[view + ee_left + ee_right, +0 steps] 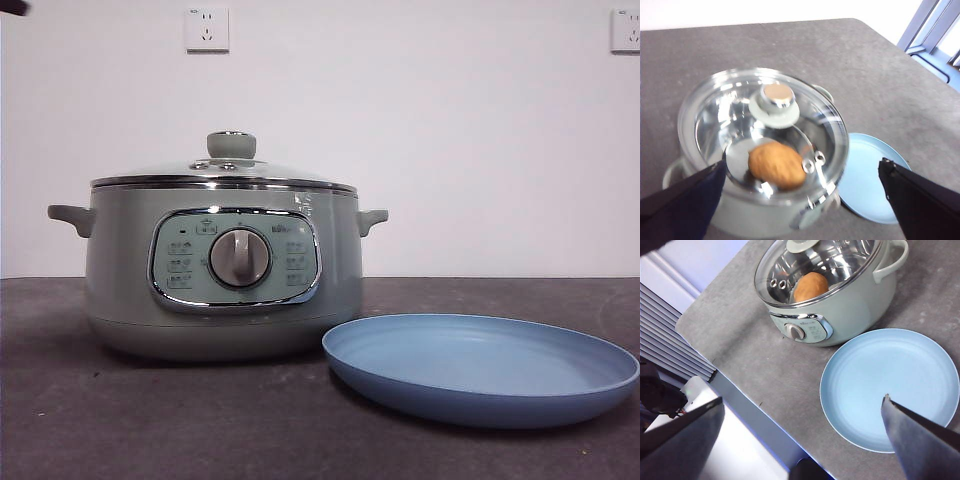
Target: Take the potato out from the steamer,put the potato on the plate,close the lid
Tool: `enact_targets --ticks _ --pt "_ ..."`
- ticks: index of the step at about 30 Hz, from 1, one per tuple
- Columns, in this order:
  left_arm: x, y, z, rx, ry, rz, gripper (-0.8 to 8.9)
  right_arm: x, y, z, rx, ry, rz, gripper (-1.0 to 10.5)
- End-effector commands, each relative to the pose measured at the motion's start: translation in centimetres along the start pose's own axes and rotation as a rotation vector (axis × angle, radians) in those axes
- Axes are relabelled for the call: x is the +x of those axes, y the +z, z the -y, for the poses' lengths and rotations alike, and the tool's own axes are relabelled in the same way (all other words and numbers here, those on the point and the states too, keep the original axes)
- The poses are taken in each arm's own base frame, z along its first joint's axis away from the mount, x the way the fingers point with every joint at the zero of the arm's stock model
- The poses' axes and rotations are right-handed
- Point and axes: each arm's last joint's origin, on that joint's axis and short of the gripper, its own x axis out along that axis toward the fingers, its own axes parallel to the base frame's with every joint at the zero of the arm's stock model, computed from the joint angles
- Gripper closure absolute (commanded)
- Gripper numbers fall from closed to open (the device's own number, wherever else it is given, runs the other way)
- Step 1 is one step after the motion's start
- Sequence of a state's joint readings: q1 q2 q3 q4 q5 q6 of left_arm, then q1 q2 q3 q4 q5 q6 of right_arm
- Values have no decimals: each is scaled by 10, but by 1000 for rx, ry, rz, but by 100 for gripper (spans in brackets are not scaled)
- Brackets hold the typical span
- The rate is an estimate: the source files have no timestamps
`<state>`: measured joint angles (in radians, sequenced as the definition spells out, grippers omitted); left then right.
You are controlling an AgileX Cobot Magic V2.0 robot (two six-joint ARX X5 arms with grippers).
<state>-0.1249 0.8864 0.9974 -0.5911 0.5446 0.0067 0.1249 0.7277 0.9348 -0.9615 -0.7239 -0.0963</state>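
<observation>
- The plate [480, 368] is lying nearest in the front view, a shallow light-blue round sitting flat on the dark grey table [150, 420], with nothing on it.
- Its rim is lying just beside the foot of the steamer [222, 270]; whether the two are touching cannot be told.
- The steamer is standing a little farther back, pale green, showing its chrome-rimmed panel and silver dial [240, 258] to the front camera, with a small handle sticking out at each side.
- The lid [225, 172] is sitting closed on the steamer's rim, its pale green knob [231, 144] pointing straight up.
- The potato [777, 164] is lying inside the steamer, showing golden-brown through the glass in both wrist views, on the shiny inner floor.
- The left gripper [800, 200] is hovering high above the steamer and lid, its two black jaws spread wide apart and holding nothing.
- The right gripper [802, 432] is hanging high above the plate and the table's edge, its jaws likewise standing wide open and empty.
- Beyond the table, a plain white wall [420, 130] is filling the background, carrying two white sockets [207, 29] high up.
- A black tip is showing at the top left corner of the front view; which arm it belongs to cannot be told.
</observation>
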Motion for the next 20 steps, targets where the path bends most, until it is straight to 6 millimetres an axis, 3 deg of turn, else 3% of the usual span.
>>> enact_targets --ticks 1,10,20 --pt "19 17 0 27 -4 -8 185 1 1 1 2 4 -1 348" --pt "96 54 -2 123 19 -73 185 4 2 3 14 5 -15 348" --pt "169 51 -11 151 64 -202 185 4 2 3 13 5 -15 348"
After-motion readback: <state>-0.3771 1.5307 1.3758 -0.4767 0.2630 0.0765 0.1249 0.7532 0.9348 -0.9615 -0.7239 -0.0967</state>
